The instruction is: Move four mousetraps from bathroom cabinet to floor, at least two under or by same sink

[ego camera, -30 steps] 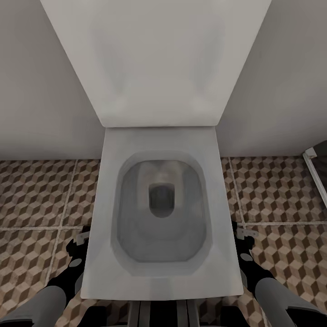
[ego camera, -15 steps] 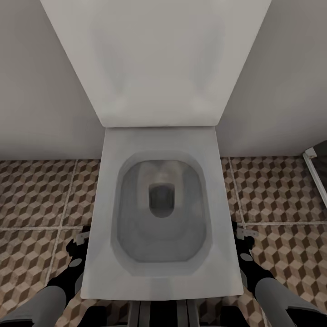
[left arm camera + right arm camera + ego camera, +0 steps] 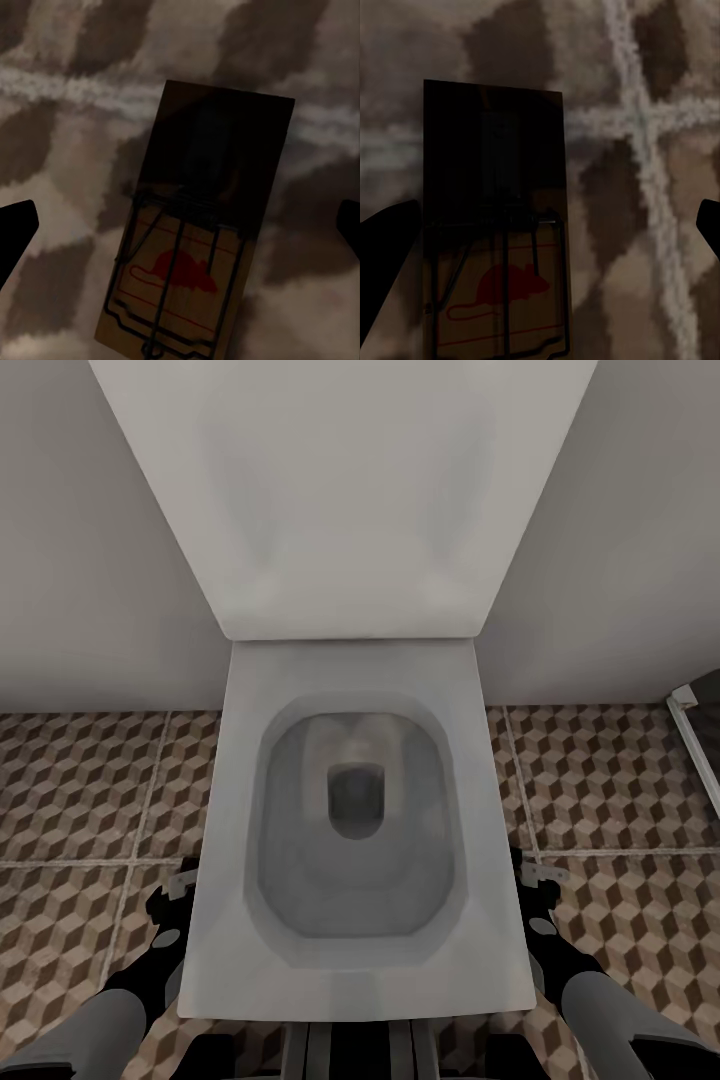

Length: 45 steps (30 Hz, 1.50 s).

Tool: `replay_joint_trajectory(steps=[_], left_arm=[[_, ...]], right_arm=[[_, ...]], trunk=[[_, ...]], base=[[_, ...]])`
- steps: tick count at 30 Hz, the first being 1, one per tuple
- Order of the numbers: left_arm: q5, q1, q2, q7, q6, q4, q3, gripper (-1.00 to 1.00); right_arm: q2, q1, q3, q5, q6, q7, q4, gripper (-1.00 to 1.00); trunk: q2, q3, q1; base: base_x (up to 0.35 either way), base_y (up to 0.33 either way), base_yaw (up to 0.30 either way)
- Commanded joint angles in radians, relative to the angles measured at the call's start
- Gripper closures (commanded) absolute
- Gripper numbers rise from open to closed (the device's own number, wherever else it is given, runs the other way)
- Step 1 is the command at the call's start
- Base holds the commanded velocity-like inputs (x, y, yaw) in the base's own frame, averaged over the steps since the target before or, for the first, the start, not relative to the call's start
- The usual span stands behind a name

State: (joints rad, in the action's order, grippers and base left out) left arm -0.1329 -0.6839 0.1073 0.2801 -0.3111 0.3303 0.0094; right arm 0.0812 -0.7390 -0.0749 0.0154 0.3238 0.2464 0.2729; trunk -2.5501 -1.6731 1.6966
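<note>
In the left wrist view a tan mousetrap (image 3: pixel 201 225) with dark wire and a red mouse mark lies flat on the cube-patterned bathroom floor (image 3: pixel 67 150). My left gripper (image 3: pixel 182 231) is open, its dark fingertips (image 3: pixel 15 232) wide apart on either side of the trap. The right wrist view holds a second mousetrap (image 3: pixel 495 225) flat on the floor tiles (image 3: pixel 660 112), with my right gripper (image 3: pixel 549 234) open over it. From the head camera, the left gripper (image 3: pixel 170 905) and right gripper (image 3: pixel 535 900) hang low beside a toilet. The cabinet is out of view.
A white toilet (image 3: pixel 350 810) with its lid raised stands straight ahead against a pale wall (image 3: pixel 80 560), between my two arms. Patterned floor (image 3: pixel 70 790) spreads to both sides. A white frame edge (image 3: pixel 695 750) shows at the far right.
</note>
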Motion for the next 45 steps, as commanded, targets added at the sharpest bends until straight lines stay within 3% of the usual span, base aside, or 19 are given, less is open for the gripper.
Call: replay_joint_trajectory(steps=[1, 38, 45], left_arm=[[-0.010, 0.000, 0.000, -0.001, -0.005, -0.001, -0.002, -1.00], [-0.011, -0.001, 0.000, -0.001, -0.005, -0.001, -0.002, -1.00], [-0.011, -0.001, 0.000, -0.002, -0.005, 0.000, -0.002, -1.00]], right_arm=[[0.000, 0.000, -0.013, -0.003, -0.068, 0.005, -0.003, -1.00], [0.001, 0.000, -0.013, -0.003, -0.068, 0.005, -0.003, -1.00], [0.001, 0.000, -0.013, -0.003, -0.068, 0.005, -0.002, -1.00]], trunk=[[0.000, -0.001, 0.000], [0.000, -0.001, 0.000], [0.002, 0.027, -0.003]], base=[[0.000, 0.000, 0.000], [0.000, 0.000, 0.000], [0.000, 0.000, 0.000]])
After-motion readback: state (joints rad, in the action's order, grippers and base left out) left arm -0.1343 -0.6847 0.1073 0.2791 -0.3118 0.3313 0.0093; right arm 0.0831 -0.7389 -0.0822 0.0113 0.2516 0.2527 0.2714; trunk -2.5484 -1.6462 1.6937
